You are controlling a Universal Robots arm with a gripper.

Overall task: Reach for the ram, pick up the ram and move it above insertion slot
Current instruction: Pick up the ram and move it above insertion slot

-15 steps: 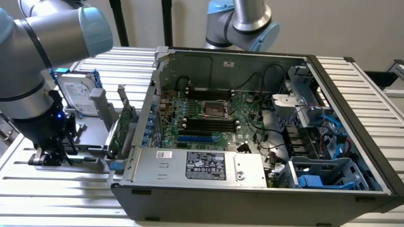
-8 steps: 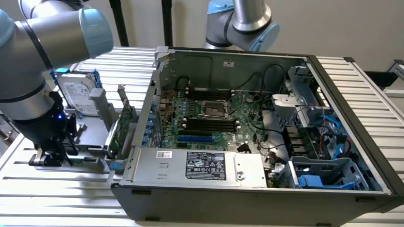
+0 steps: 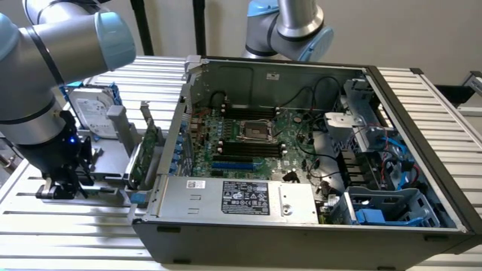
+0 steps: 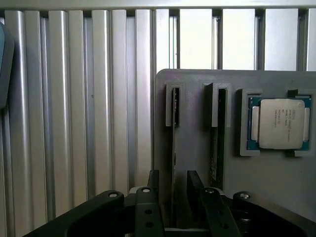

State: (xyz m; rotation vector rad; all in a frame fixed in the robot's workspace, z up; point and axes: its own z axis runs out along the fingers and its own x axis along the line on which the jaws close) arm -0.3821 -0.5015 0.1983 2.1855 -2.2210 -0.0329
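We see the gripper [image 4: 173,178] low over a grey holder [image 4: 195,143] on the slatted aluminium table [image 4: 98,98]. Its two dark fingers [image 4: 154,195] are spread apart. The ram [image 4: 174,148] stands on edge in the holder's slot and runs straight between them, with a narrow gap showing on each side. The hand is open around the stick and holds nothing. The ram's far end sits in a raised grey guide out beyond the fingertips.

Just beside the hand, one slot over from the ram, a second board [image 4: 218,133] stands on edge in the same way. Past that board, farther from the fingers, a processor [image 4: 279,123] lies flat in a square recess. Its metal lid carries several lines of faint print that we cannot read.

In the exterior view the gripper [image 3: 64,189] hangs from the arm [image 3: 38,107] over the holder [image 3: 113,155]. A hard drive [image 3: 94,116] with a white label stands behind the hand, and a green expansion card [image 3: 147,152] stands upright near it. Next to the card, on its far side from the hand, is the open computer case [image 3: 421,169] with the motherboard [image 3: 256,138] exposed. The power supply [image 3: 196,200] there bears a black-and-white label [image 3: 245,197], but its lettering is too small for us to read.
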